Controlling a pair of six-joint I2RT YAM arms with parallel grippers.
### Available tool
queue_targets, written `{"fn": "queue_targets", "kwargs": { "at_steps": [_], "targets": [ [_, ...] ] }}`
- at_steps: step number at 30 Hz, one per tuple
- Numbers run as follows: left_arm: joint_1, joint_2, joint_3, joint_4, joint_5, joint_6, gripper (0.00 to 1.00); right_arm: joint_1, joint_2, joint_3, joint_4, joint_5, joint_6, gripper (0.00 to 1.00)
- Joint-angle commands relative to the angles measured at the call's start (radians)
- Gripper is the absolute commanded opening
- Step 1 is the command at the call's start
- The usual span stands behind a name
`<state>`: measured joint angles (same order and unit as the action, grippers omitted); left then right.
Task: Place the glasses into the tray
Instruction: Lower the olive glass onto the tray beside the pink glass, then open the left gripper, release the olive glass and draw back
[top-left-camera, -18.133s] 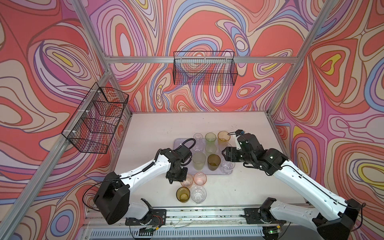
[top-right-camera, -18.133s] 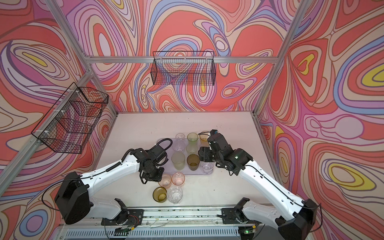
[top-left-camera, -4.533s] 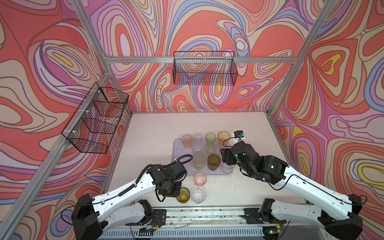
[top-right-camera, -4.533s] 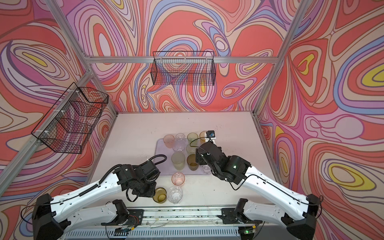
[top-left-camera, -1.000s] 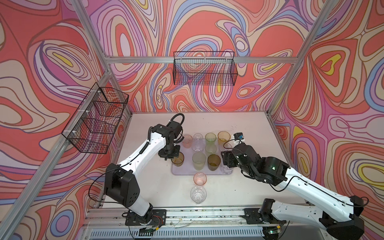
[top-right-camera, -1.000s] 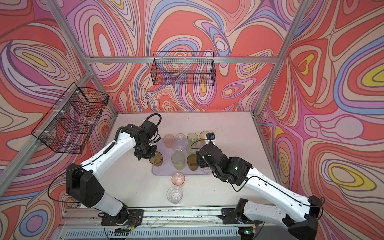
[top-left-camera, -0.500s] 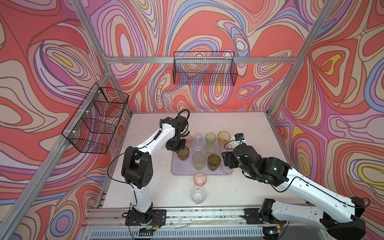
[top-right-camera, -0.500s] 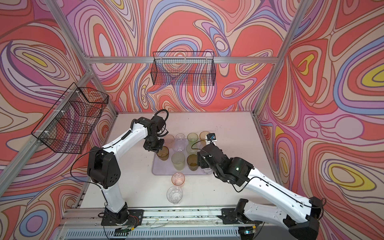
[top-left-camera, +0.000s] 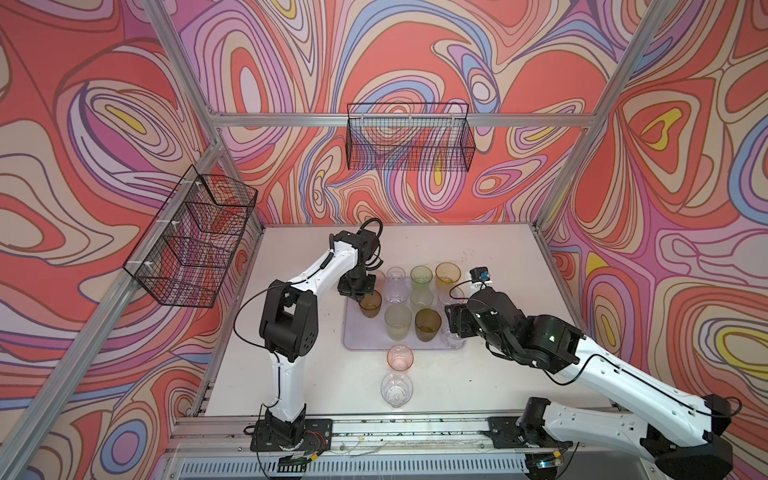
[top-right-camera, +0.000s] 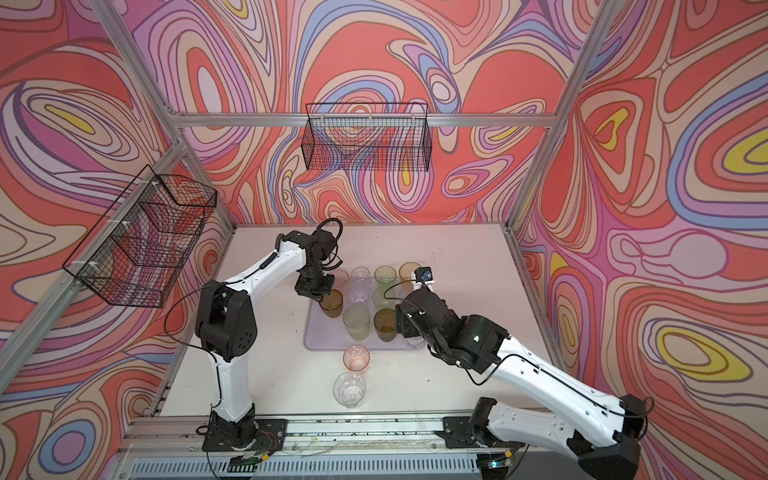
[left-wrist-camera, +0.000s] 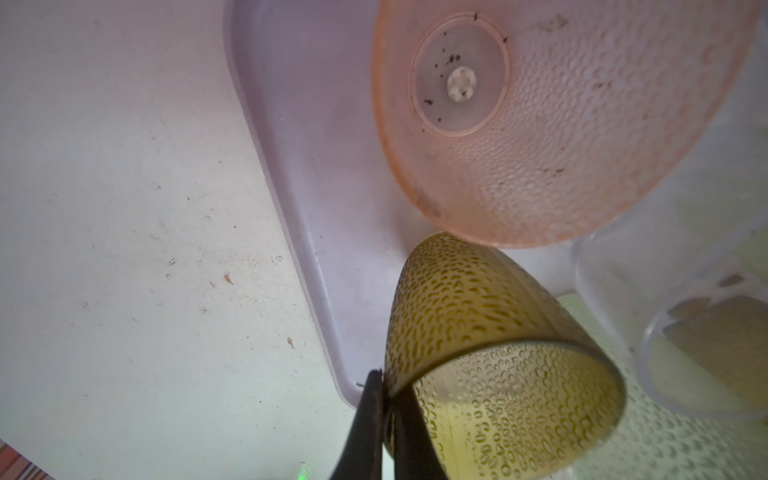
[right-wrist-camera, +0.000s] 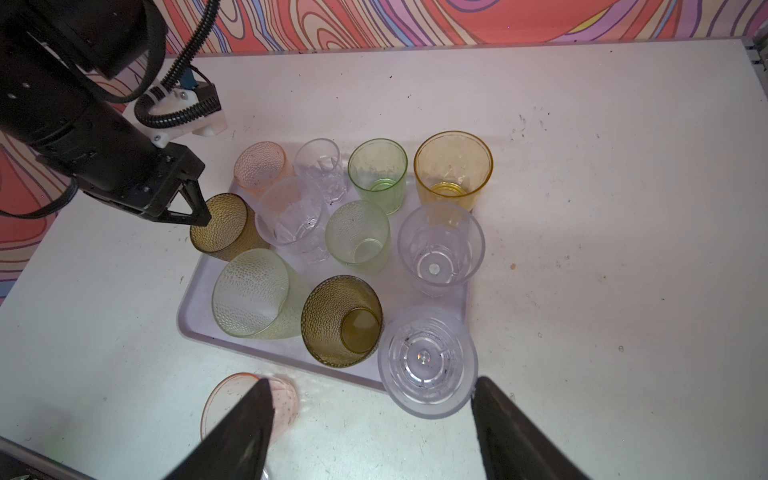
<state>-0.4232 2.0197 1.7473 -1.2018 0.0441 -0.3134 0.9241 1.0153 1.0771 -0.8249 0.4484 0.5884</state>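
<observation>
The lavender tray (top-left-camera: 351, 343) (top-right-camera: 312, 343) (right-wrist-camera: 188, 320) (left-wrist-camera: 291, 199) lies mid-table and holds several glasses. My left gripper (top-left-camera: 358, 294) (top-right-camera: 319, 294) (left-wrist-camera: 383, 388) (right-wrist-camera: 198, 215) is shut on the rim of an olive-brown dimpled glass (top-left-camera: 370, 305) (top-right-camera: 331, 304) (left-wrist-camera: 465, 316) (right-wrist-camera: 222, 229). That glass hangs tilted over the tray's left side, beside a pink glass (left-wrist-camera: 561, 124). My right gripper (top-left-camera: 452, 328) (right-wrist-camera: 372, 386) is open above the tray's near right corner, by a clear glass (right-wrist-camera: 428, 361). A pink glass (top-left-camera: 400, 357) (top-right-camera: 356, 357) and a clear glass (top-left-camera: 397, 388) (top-right-camera: 350, 388) stand on the table in front of the tray.
Black wire baskets hang on the left wall (top-left-camera: 191, 245) and the back wall (top-left-camera: 409, 139). Metal frame posts edge the table, and a rail (top-left-camera: 374, 428) runs along its front. Bare table lies left, right and behind the tray.
My left gripper has carried the olive-brown glass farther in over the tray's left side. The right arm has not moved.
</observation>
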Motion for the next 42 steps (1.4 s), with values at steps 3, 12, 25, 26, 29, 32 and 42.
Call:
{"fn": "queue_targets", "kwargs": {
  "at_steps": [3,12,25,26,29,32,42],
  "targets": [
    [0.007,0.039,0.040,-0.018,0.012,0.015,0.00,0.004,-0.016,0.003,-0.014,0.013,-0.007,0.78],
    [0.008,0.060,0.049,-0.018,0.007,0.014,0.03,0.003,-0.024,-0.002,-0.016,0.016,-0.008,0.78],
    [0.008,0.056,0.044,-0.014,0.019,0.005,0.19,0.004,-0.029,0.010,-0.023,0.018,-0.010,0.78],
    [0.008,0.054,0.047,-0.014,0.018,0.005,0.20,0.003,-0.032,0.009,-0.025,0.018,-0.010,0.78],
    [0.006,0.048,0.057,-0.033,0.019,0.004,0.22,0.004,-0.034,0.012,-0.030,0.020,-0.009,0.78],
    [0.007,0.019,0.063,-0.053,0.006,0.000,0.24,0.003,-0.037,0.015,-0.031,0.021,-0.009,0.78],
    [0.006,-0.165,-0.002,-0.100,-0.003,-0.003,0.33,0.004,-0.035,0.012,-0.020,0.013,-0.006,0.77]
  ]
}}
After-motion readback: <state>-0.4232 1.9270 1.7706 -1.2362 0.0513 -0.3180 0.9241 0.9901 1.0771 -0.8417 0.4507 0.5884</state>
